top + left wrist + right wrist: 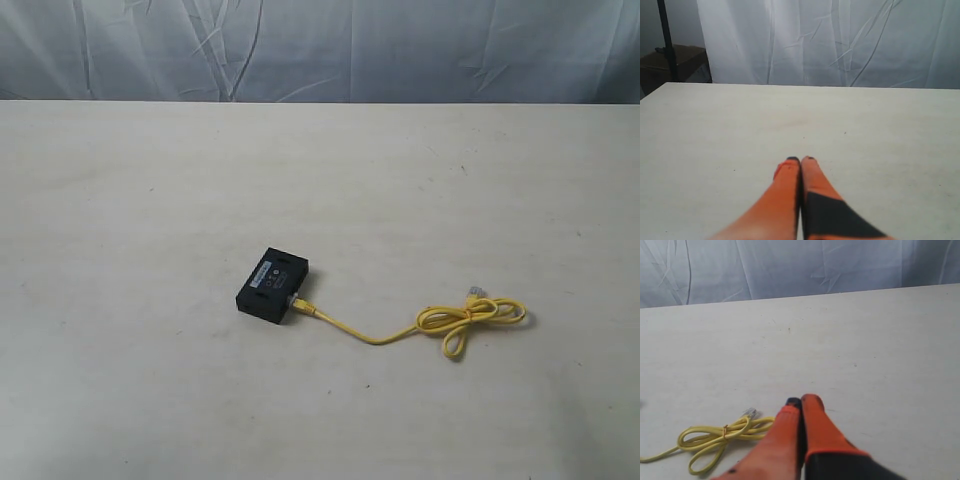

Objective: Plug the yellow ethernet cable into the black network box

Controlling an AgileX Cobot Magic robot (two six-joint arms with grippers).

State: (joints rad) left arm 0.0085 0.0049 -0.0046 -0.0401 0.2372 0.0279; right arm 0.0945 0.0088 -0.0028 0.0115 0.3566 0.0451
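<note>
The black network box (272, 287) lies flat on the white table, left of centre in the exterior view. One end of the yellow ethernet cable (400, 328) sits in the box's right side at the plug (301, 304). The cord runs right into a tied loop (478, 318), and its free clear plug (474, 292) lies beside that loop. Neither arm shows in the exterior view. My left gripper (801, 159) is shut and empty above bare table. My right gripper (801, 401) is shut and empty, held well above the table and away from the cable.
The white table (150, 200) stretches wide around the box and the cable. A grey-white curtain (320, 45) hangs behind its far edge. A dark stand (666, 40) rises beyond the table's corner in the left wrist view.
</note>
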